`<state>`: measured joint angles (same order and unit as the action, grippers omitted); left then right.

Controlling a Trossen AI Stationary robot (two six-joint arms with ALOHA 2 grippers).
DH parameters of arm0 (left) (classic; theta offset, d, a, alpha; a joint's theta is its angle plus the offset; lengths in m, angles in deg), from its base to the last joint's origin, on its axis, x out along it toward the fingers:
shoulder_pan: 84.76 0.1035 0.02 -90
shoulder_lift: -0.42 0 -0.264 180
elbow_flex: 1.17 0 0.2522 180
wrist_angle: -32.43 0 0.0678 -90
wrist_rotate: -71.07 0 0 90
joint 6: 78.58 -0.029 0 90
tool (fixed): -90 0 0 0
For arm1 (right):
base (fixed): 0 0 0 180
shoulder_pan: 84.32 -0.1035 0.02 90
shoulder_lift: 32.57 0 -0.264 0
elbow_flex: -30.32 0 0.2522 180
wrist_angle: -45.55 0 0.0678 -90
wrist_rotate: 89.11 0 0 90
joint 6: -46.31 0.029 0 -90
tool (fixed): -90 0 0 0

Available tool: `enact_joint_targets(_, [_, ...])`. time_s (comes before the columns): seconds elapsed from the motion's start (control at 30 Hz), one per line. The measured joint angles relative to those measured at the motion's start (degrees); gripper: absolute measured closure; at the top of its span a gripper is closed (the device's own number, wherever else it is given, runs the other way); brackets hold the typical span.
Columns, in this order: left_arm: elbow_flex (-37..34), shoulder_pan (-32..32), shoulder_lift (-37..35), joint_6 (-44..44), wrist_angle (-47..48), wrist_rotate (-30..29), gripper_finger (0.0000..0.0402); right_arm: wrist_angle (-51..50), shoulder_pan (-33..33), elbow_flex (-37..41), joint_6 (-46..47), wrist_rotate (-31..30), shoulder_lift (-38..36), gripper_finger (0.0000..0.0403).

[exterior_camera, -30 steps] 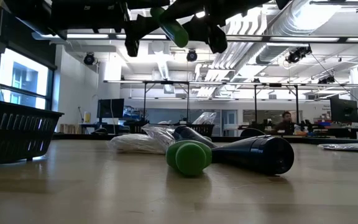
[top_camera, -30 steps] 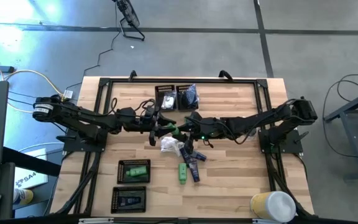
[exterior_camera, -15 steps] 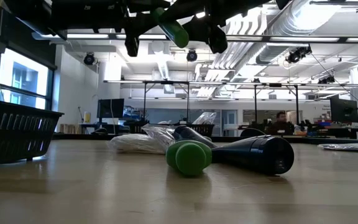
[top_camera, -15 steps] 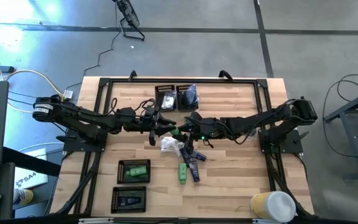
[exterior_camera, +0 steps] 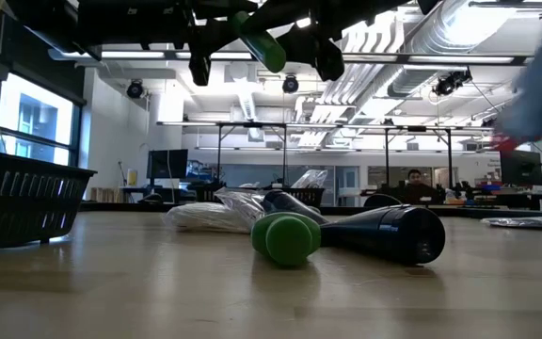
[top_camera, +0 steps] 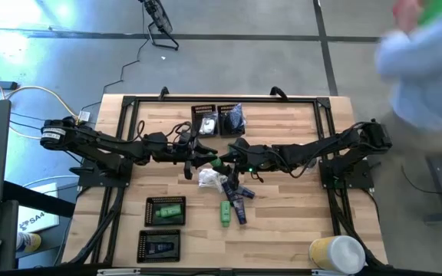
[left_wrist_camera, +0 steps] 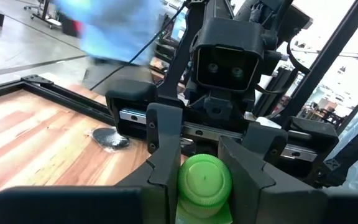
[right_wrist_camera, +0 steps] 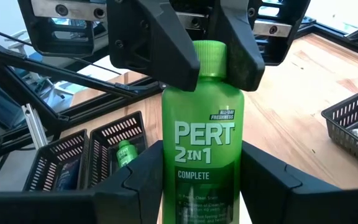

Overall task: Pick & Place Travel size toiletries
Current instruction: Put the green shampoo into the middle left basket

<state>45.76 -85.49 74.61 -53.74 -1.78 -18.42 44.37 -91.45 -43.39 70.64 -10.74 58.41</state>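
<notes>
Two fingers pairs, one green bottle (right_wrist_camera: 202, 155) (midair)

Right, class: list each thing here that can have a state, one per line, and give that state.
green bottle, airborne, cap on, held by both pincers
left pincer, shut on its cap
right pincer, shut on its body
loose green tube, lying on the table
navy tube, lying beside it
mesh tray, holding a second green tube
</notes>
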Motion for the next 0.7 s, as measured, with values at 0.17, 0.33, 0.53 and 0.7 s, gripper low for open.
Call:
enact_joint_targets(0.17, [0.0,0.0,0.0,0.0,0.1,0.0,0.0315,-0.1,0.0,0.0,-0.1,1.0,0.0,0.0232])
enact_joint_targets(0.33, [0.0,0.0,0.1,0.0,0.1,0.5,0.0315,-0.5,0.1,0.0,1.4,4.0,-0.1,0.0213])
enact_joint_targets(0.53, [-0.1,0.0,-0.3,-0.4,-0.1,0.7,0.0315,-4.3,0.1,-0.1,5.3,7.1,-1.6,0.0171])
enact_joint_targets(0.7, [-0.1,0.0,-1.3,-0.8,-0.5,0.6,0.0315,-9.0,0.0,-0.1,5.3,7.8,-4.4,0.0142])
